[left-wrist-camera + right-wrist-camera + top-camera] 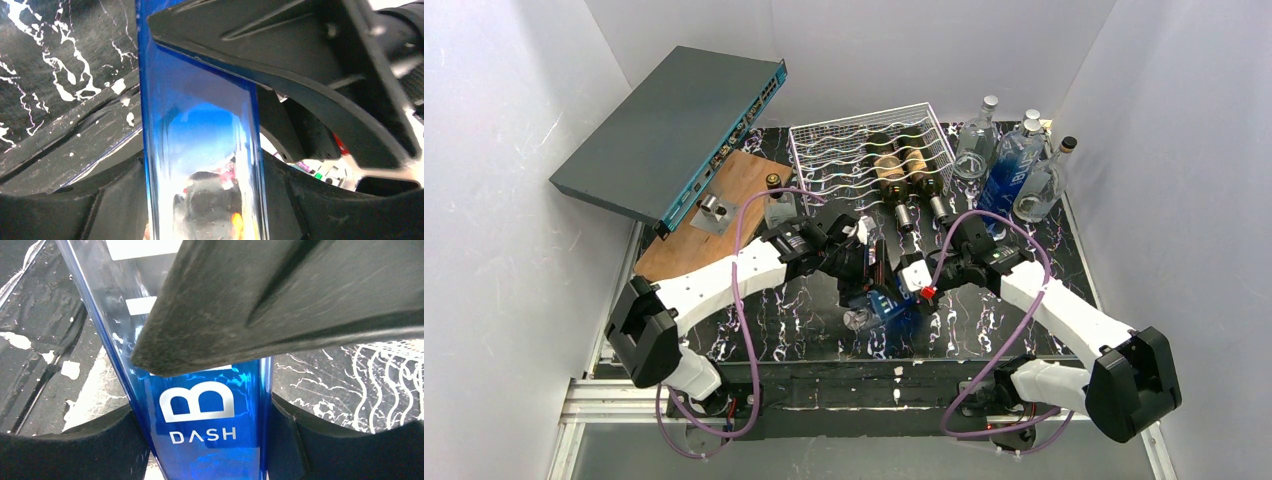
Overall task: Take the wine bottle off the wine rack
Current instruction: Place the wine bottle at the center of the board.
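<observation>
blue bottle (200, 100) — within left gripper (201, 167)

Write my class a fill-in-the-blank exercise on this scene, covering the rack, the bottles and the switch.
1. The rack cradles ___ dark bottles.
2. The bottle marked DASH is ___ in colour.
3. The grey switch sits to the rack's ___.
4. Right of the rack stand ___ more bottles.

Missing words: two; blue; left; four.
</observation>
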`<state>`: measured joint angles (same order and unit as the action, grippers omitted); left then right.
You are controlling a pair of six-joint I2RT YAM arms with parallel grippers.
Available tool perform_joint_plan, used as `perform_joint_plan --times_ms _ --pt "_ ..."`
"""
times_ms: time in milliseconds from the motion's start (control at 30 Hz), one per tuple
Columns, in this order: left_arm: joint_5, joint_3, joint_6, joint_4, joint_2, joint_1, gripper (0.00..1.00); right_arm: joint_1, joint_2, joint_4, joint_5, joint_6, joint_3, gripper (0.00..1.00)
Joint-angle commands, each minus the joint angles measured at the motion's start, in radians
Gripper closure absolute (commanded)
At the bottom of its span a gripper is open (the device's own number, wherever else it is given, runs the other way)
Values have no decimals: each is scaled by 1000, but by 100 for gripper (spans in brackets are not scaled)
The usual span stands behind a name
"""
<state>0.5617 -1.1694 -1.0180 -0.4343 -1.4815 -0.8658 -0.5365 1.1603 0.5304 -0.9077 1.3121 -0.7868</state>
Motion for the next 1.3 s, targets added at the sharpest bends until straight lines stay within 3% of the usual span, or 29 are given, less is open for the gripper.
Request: perform_joint_plan --times_ms 0,167,533,900,1033,1267 --pt "3 -10 -1 159 105 19 30 9 -31 -31 -71 -91 4 93" --pt "0 7 33 189 133 29 16 19 -41 -32 -85 -104 7 96" --pt "-159 84 203 288 312 33 2 65 -78 -40 -149 -139 33 98" --pt "-253 173 314 397 463 37 2 119 -110 -68 -210 -192 59 99" --pt "-229 244 412 521 538 37 2 152 -121 -118 -249 -277 71 99" --pt "-154 319 676 596 637 36 2 199 -127 -177 -299 -396 81 99"
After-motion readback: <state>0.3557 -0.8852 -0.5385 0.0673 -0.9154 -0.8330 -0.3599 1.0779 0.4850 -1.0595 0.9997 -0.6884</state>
